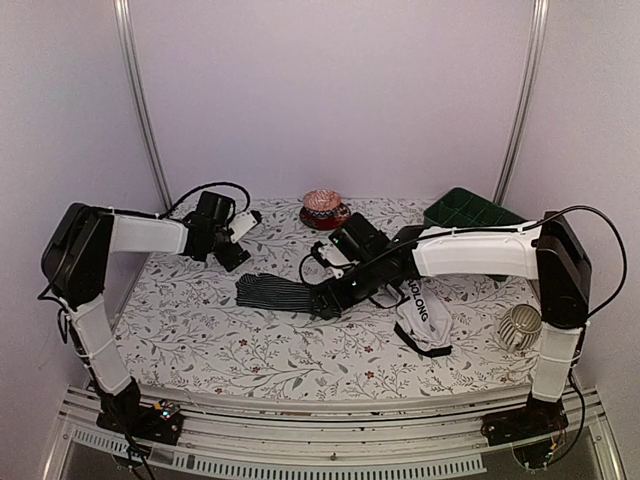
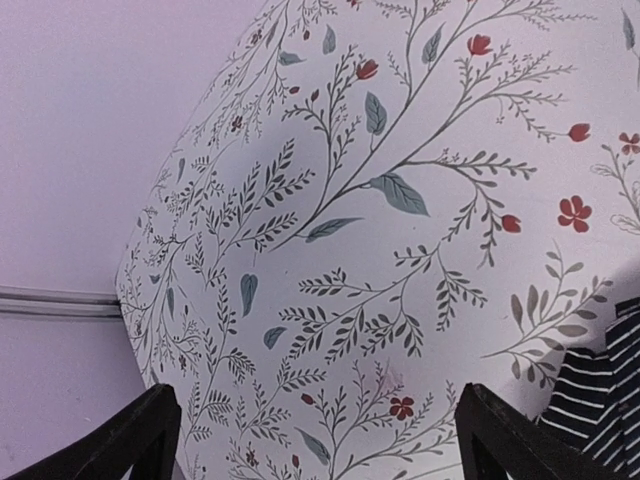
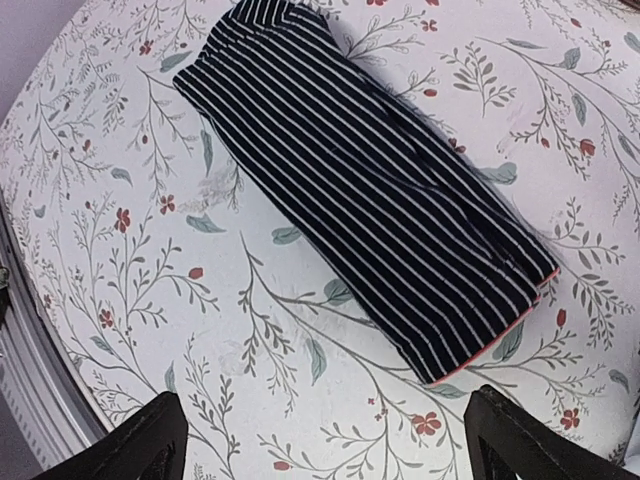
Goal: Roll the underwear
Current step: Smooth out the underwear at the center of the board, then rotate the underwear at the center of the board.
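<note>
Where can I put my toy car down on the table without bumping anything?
The biggest bare patch is the front left of the table, between the striped underwear and the near edge. The right side is crowded: the white underwear, green tray, white ribbed thing, and the right hand mid-table.

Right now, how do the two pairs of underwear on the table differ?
The striped underwear is black with thin pale lines; the white underwear has black trim and lettering. The striped one lies folded into a long flat band, the white one bunched up. Both are soft cloth on the flowered table, and neither is gripped.
</note>
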You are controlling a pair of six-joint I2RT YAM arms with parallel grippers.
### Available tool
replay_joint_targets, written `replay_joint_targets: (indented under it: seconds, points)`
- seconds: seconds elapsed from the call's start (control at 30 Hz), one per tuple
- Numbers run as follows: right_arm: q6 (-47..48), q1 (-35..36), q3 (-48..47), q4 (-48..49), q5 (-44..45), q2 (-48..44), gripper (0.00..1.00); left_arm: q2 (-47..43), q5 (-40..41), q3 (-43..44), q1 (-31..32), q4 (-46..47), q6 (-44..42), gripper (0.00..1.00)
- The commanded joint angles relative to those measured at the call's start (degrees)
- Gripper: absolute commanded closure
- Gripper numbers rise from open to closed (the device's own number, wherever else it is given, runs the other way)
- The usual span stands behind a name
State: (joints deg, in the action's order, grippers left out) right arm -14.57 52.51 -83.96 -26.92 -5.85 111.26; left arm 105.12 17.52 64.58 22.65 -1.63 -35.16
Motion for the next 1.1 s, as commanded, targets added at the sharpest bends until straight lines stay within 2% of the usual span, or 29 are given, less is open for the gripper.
replay_joint_targets:
  seconds: [0.0, 0.3, 0.4, 0.63, 0.9, 1.07]
  points:
    - [-3.3, 1.9, 4.8, -4.6, 12.8, -2.3, 0.01, 4.4, -0.1, 2.3, -2.0, -1.2, -1.8, 0.02]
    - [-5.4, 3.1, 8.5, -3.8, 16.0, 0.0, 0.01, 8.8, -2.1, -1.9, -2.2, -1.1, -7.6, 0.02]
    - [-6.0, 3.2, 9.1, -3.3, 16.9, 1.1, 0.01, 8.1, -3.2, -5.2, -1.1, -1.2, -9.1, 0.02]
    - [-7.5, 2.6, 6.3, -6.6, 23.9, 6.2, 0.01, 0.3, -5.1, -13.4, 3.5, -2.1, -11.5, 0.01]
    - [-4.9, -4.9, 2.6, -6.1, 24.7, 10.1, 0.01, -4.5, -6.4, -19.2, 12.2, -6.9, -11.4, 0.01]
    - [-0.2, -9.9, -7.0, -5.8, 26.1, 14.2, 0.01, -4.7, -9.0, -19.1, 17.3, -11.5, -9.1, 0.01]
